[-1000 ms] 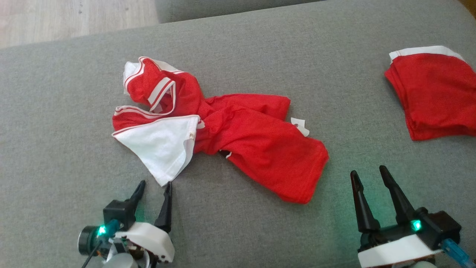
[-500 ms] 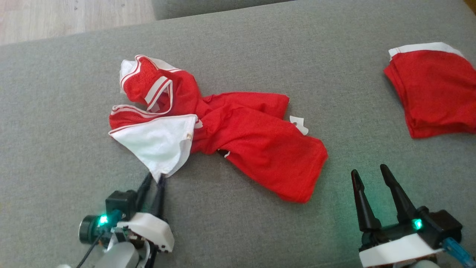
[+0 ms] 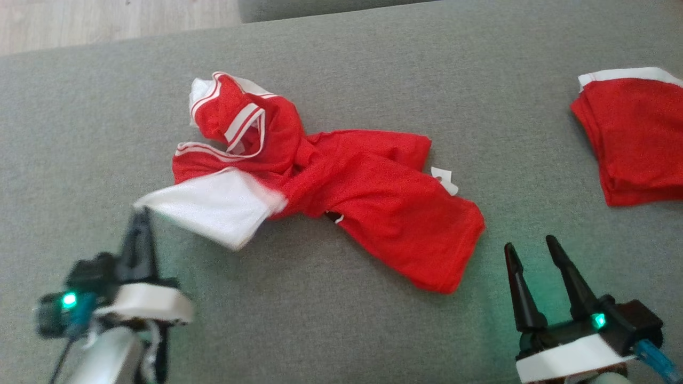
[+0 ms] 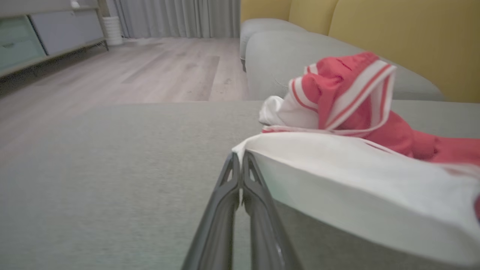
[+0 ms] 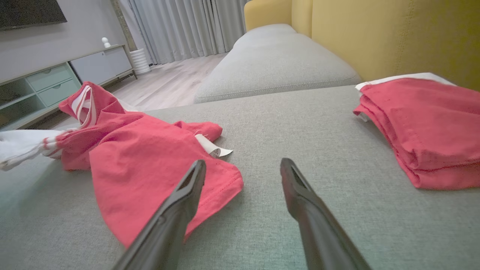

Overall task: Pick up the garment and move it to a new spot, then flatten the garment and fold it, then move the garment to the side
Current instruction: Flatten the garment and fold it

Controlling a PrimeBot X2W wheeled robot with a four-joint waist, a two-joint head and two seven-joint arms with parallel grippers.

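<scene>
A crumpled red garment [image 3: 368, 197] with white striped trim and a white panel lies in the middle of the grey sofa seat [image 3: 341, 330]; it also shows as the garment [image 5: 138, 157] and the garment [image 4: 348, 112]. My left gripper [image 3: 140, 213] is shut on the tip of the white panel [image 3: 213, 205], which is stretched out to the left; the pinch shows at the left gripper [image 4: 239, 157]. My right gripper [image 3: 528, 248] stands open to the right of the garment's lower hem, touching nothing, its fingers [image 5: 187, 187] spread over bare cushion.
A second red garment, folded [image 3: 635, 138], lies at the seat's right edge, also seen as the folded garment [image 5: 427, 123]. Yellow backrest [image 5: 393, 37] behind it. Another grey cushion [image 5: 273, 63] and wooden floor [image 4: 112, 71] lie beyond; a low cabinet [image 5: 56, 78] stands far off.
The left gripper closed on the white panel's tip and pulled it out to the left, stretching the panel. The right gripper stayed put. The head camera shifted slightly.
</scene>
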